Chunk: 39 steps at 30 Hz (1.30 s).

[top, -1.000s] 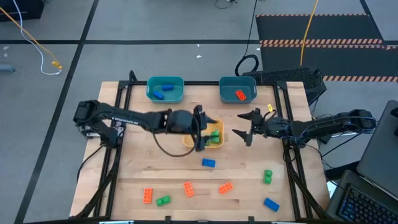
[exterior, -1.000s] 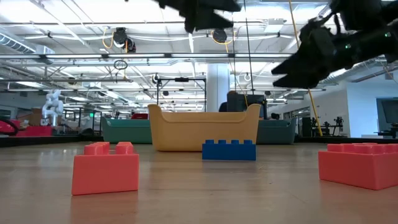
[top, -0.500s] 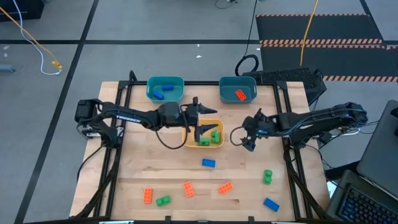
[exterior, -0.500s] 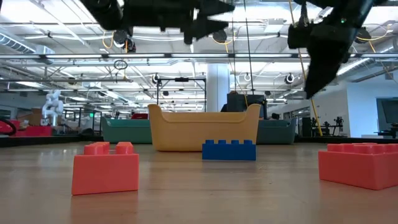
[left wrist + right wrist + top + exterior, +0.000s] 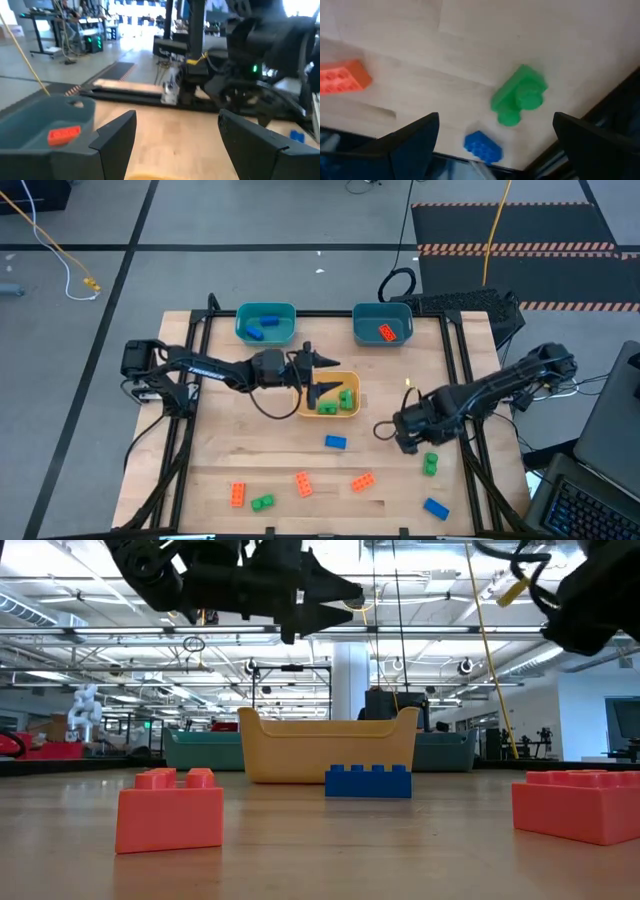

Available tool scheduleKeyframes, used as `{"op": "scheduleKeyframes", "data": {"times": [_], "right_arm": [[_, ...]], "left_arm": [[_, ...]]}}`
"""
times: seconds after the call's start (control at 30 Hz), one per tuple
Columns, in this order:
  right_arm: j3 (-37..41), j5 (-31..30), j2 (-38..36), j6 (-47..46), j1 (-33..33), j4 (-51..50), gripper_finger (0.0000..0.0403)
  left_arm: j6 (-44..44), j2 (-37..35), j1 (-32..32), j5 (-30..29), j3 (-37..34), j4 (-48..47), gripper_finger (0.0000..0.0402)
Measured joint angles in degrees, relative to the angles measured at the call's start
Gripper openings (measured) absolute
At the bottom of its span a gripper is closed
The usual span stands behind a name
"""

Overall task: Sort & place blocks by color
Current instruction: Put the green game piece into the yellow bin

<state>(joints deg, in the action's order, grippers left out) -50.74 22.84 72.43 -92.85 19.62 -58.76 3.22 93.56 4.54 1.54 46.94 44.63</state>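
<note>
The right gripper (image 5: 403, 437), jaws spread wide and empty, hangs above the green block (image 5: 518, 100) near the table's right edge. The block is a small stacked piece and could tip or skid toward the rail if the fingers close off-centre. The left gripper (image 5: 322, 375), also open and empty, hovers at the yellow bin (image 5: 348, 412), well apart.

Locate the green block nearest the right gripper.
High view: the green block lies on the table's right side, just below the open right gripper, with a blue block farther toward the front edge.
</note>
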Motion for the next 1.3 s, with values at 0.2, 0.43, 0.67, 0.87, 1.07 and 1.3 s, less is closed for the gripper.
{"op": "scheduleKeyframes", "data": {"times": [0.2, 0.43, 0.67, 0.87, 1.07, 1.3], "right_arm": [[0.02, -1.58, 3.10, -17.42, 7.64, 7.59, 0.0384], [0.04, -1.64, 8.10, -25.06, 12.86, 10.09, 0.0384], [0.04, -1.78, 11.30, -26.40, 16.79, 10.21, 0.0384], [1.54, -6.62, 12.19, -25.19, 18.85, 9.59, 0.0383], [4.64, -8.00, 12.19, -24.97, 19.14, 11.44, 0.0361], [5.14, -9.28, 12.19, -25.24, 19.13, 12.38, 0.0281]], "left_arm": [[0.89, -1.46, -3.73, -0.03, -2.95, 0.71, 0.0282], [-2.05, -3.34, -5.15, -2.74, -5.31, 1.99, 0.0282], [-2.28, -4.24, -6.38, -2.88, -7.63, 2.52, 0.0282], [-2.63, -5.75, -5.39, -3.29, -5.89, 4.92, 0.0282], [-1.36, -7.77, -6.51, -3.70, -5.86, 6.03, 0.0282], [-3.61, -7.80, -9.81, -4.80, -5.91, 3.19, 0.0282]]}}
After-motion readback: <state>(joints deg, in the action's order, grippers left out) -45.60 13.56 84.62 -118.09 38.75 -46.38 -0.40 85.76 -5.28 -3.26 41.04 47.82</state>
